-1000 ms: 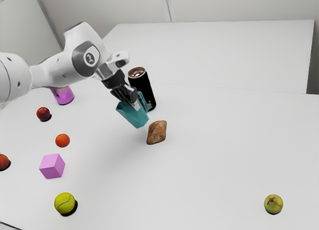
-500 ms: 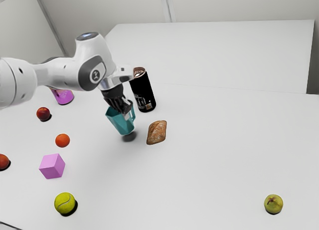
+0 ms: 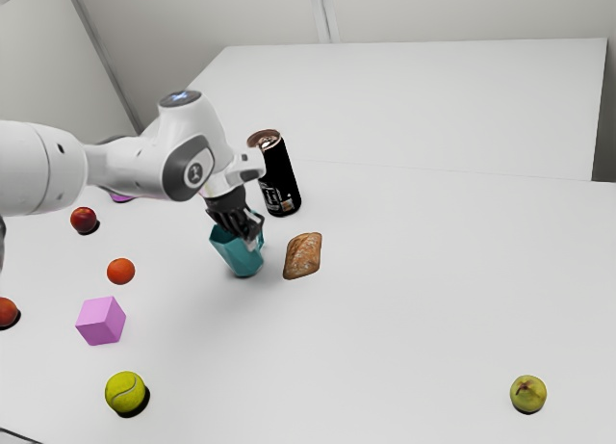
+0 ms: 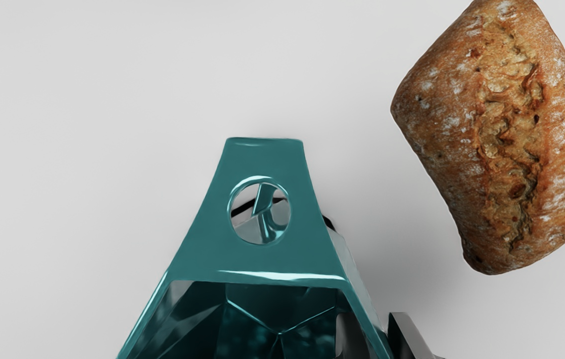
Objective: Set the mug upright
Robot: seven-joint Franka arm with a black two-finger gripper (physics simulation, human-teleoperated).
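mug (image 3: 238, 255) held by its wall, mouth upward but leaning, near the bread (image 3: 303, 255)

the mug is beside the bread, on the side toward the exterior view's left, and the dark can (image 3: 279, 179) stands behind the bread. the jaws of the gripper (image 4: 376, 333) are pinching the mug's wall, one finger inside the mouth and one outside, probably because this grip leaves the base free to meet the table (image 3: 414, 300). the base is low, but i cannot tell if it touches. as i judge, the lean must be corrected before release, or the mug could tip over.
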